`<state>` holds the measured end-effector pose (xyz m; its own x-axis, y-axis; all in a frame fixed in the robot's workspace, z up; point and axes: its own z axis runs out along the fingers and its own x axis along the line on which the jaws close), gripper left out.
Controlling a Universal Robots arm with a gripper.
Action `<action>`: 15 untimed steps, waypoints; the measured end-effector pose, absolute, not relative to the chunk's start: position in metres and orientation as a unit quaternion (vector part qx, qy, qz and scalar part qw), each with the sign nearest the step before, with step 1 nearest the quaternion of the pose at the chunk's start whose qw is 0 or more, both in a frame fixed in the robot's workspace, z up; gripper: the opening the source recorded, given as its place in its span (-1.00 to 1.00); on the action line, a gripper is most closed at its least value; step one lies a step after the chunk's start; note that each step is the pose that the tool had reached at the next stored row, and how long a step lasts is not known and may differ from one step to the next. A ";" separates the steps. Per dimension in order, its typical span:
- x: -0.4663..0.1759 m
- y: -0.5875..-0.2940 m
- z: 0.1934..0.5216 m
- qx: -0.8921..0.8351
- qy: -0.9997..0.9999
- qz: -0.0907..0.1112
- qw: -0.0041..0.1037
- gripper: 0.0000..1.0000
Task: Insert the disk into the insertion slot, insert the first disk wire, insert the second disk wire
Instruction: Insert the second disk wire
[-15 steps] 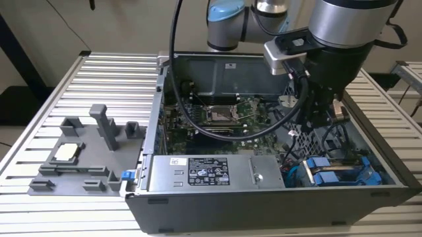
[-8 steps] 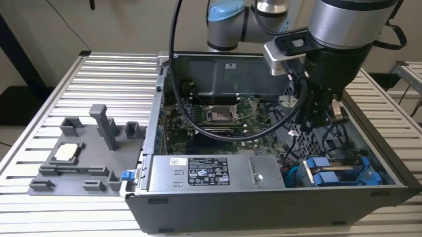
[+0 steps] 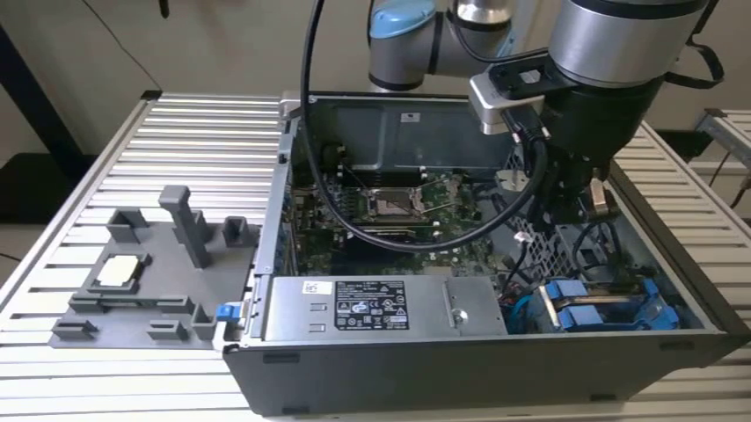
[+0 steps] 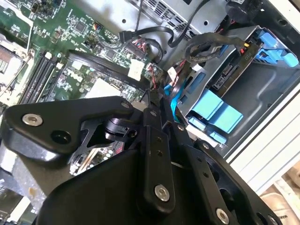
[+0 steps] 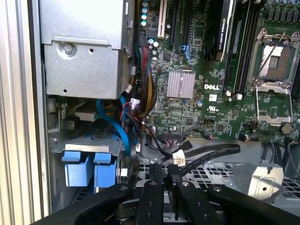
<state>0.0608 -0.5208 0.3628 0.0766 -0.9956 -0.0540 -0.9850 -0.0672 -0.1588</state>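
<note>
Showing the disk [image 3: 583,316] as a bright blue carrier handle, sitting in the insertion slot [image 5: 89,143] of the grey cage beside the power supply [image 3: 382,308]. Counting one blue-framed drive. Running lengthwise along the case's near wall, handle facing the exterior view's left. Holding the gripper [image 5: 171,178] down beside the cage, with fingers [image 5: 157,187] pinched on a black cable [image 5: 211,154].

Silver arm [image 3: 610,35], pale blue joint cap [image 3: 405,22], black cable [image 3: 312,105], black end effector [image 4: 153,101] with silver screws [image 4: 32,120]
</note>
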 end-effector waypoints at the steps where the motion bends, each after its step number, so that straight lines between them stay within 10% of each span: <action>1: 0.061 -0.521 0.363 -0.730 0.679 -0.034 0.077 -0.65; 15: 0.075 -0.537 0.363 -0.730 0.679 -0.027 0.070 -0.68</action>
<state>0.0746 -0.5368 0.3628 0.0755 -0.9956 -0.0558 -0.9881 -0.0671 -0.1387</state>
